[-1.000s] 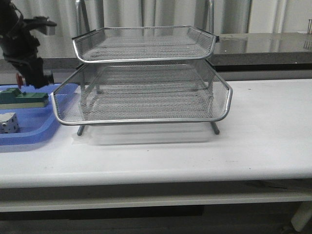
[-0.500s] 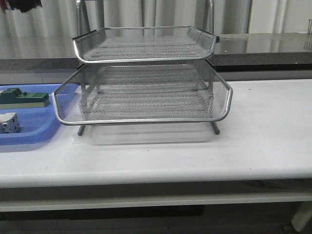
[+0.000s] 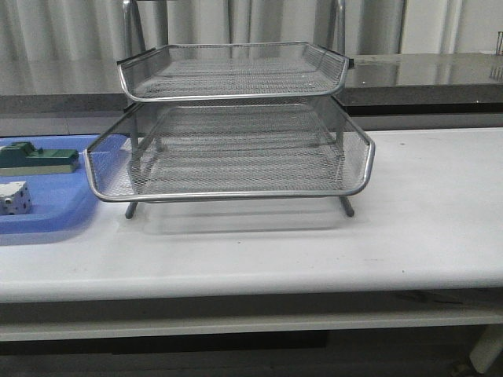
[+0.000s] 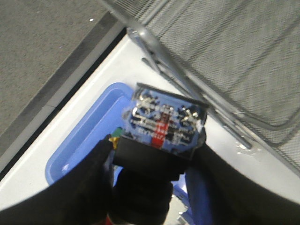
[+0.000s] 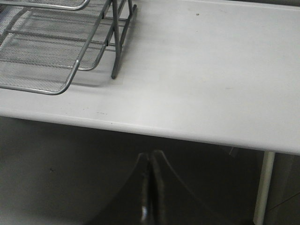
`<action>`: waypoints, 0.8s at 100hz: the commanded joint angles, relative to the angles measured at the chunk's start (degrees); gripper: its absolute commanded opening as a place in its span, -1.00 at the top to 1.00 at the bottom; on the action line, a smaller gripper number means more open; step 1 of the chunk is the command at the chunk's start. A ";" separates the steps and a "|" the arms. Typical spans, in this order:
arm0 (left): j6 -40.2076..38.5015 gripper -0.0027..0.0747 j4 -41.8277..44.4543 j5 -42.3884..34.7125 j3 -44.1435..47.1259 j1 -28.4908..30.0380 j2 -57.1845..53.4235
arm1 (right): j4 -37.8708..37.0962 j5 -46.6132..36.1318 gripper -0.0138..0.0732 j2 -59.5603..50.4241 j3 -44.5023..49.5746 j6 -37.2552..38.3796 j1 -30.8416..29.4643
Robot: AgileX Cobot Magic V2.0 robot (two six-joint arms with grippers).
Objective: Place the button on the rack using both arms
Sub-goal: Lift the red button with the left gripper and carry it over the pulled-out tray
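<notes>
Since the small push-button switch w/ black-and-blue body [image 4: 165, 123] is hard plastic and metal, I'd guess it's light, stiff, a bit slick, so gripping the body is the safe bet. The dark left gripper [image 4: 150, 164] is closed round exactly that part, holding it up above the blue plastic tray [image 4: 89, 140], out of the front view. Left to right on the white table [image 3: 424, 204]: blue tray w/ green block [image 3: 39, 159] and white cube [image 3: 14, 197], then the silver wire-mesh rack [image 3: 236, 149]. Rack's rim and top tier are prob the only obstacles. Right gripper [image 5: 149, 197] hangs off the table's near edge, fingers pressed together, holding nothing.
</notes>
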 commanded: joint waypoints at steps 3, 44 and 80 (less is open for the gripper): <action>-0.61 0.59 -1.20 0.19 2.86 -4.01 -6.21 | -0.25 -3.77 0.85 0.48 -1.34 0.08 -0.09; -0.76 0.59 -1.20 0.19 11.99 -19.71 -7.25 | -0.25 -3.77 0.85 0.48 -1.34 0.08 -0.09; -0.76 0.59 -0.98 -0.50 14.42 -24.73 -2.02 | -0.25 -3.77 0.85 0.48 -1.34 0.08 -0.09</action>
